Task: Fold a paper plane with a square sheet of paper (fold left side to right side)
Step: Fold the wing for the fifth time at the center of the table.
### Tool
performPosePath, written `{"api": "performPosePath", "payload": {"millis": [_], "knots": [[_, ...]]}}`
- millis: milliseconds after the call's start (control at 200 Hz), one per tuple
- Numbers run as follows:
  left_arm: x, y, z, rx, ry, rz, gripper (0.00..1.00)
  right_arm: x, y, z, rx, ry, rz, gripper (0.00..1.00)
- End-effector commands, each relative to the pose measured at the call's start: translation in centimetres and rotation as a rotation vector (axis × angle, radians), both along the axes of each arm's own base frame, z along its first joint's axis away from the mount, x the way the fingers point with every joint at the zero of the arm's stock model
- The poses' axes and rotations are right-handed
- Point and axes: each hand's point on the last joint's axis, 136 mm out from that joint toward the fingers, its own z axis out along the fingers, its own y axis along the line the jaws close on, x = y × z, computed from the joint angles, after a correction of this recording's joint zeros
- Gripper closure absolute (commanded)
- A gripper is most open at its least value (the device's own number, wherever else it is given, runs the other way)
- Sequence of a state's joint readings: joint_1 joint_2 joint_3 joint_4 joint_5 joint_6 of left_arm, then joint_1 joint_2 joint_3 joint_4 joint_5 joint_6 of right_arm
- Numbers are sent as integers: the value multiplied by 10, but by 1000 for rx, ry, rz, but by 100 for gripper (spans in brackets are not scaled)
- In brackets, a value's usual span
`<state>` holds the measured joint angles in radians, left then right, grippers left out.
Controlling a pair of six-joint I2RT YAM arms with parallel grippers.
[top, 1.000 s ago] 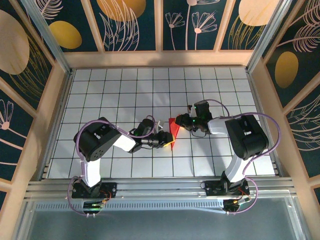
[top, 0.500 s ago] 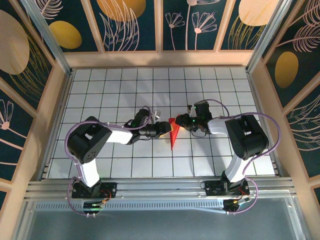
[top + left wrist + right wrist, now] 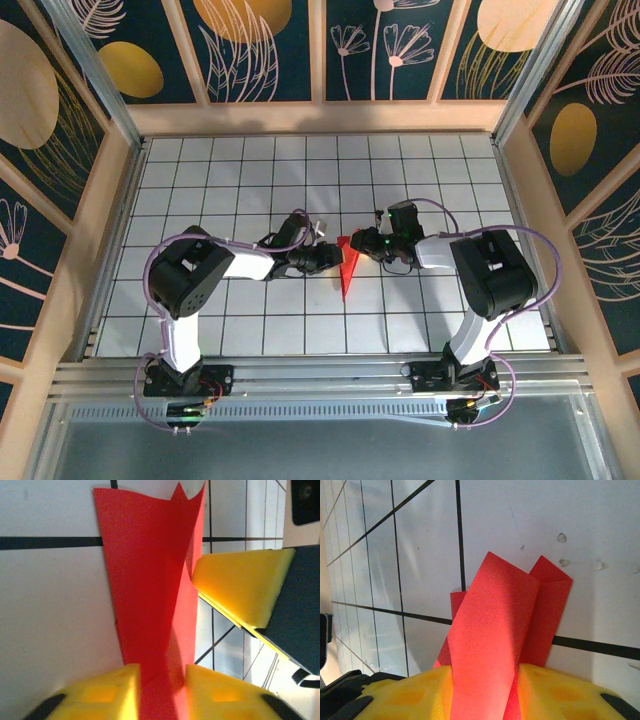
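Note:
The square sheet of paper is folded into a slim red paper plane (image 3: 347, 275), pointing at the near edge of the white grid table (image 3: 200, 180). My left gripper (image 3: 333, 259) comes in from the left and is closing on its raised centre fold (image 3: 150, 580), yellow fingers (image 3: 100, 695) on either side. From the right, my right gripper (image 3: 360, 243) is shut on the far end, with red layers (image 3: 495, 630) standing up between its fingers (image 3: 555, 695). One right finger (image 3: 240, 585) shows beside the paper in the left wrist view.
Wooden walls with dark floral panels (image 3: 320, 50) enclose the table on three sides. A metal rail (image 3: 320, 375) runs along the near edge by the arm bases. Both forearms lie low across the middle tiles.
My left gripper has moved from the plane's near part up towards its far part. The paper looks much the same. The right arm has stayed still.

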<state>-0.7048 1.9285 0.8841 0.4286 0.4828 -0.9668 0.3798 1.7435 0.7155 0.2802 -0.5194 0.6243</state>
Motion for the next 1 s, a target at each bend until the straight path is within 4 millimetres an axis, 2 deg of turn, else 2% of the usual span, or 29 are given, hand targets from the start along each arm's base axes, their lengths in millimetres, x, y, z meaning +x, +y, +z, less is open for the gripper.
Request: {"api": "performPosePath", "payload": {"millis": [0,215,310,576,791,996], "knots": [[7,-1,-4,30,-13,1,81,-11,-12,-37,-128,52,-9,60],[11,-6,-3,19,-24,-8,94,-11,-12,-38,-139,52,-3,60],[11,-6,-4,22,-22,-12,96,-11,-12,-38,-139,52,-3,60],[9,-6,-12,31,-7,-23,98,-11,-11,-38,-142,53,0,60],[10,-2,-27,77,6,-14,98,-12,-11,-38,-147,52,1,60],[9,5,-42,128,25,1,99,-10,-10,-30,-137,34,1,59]]}}
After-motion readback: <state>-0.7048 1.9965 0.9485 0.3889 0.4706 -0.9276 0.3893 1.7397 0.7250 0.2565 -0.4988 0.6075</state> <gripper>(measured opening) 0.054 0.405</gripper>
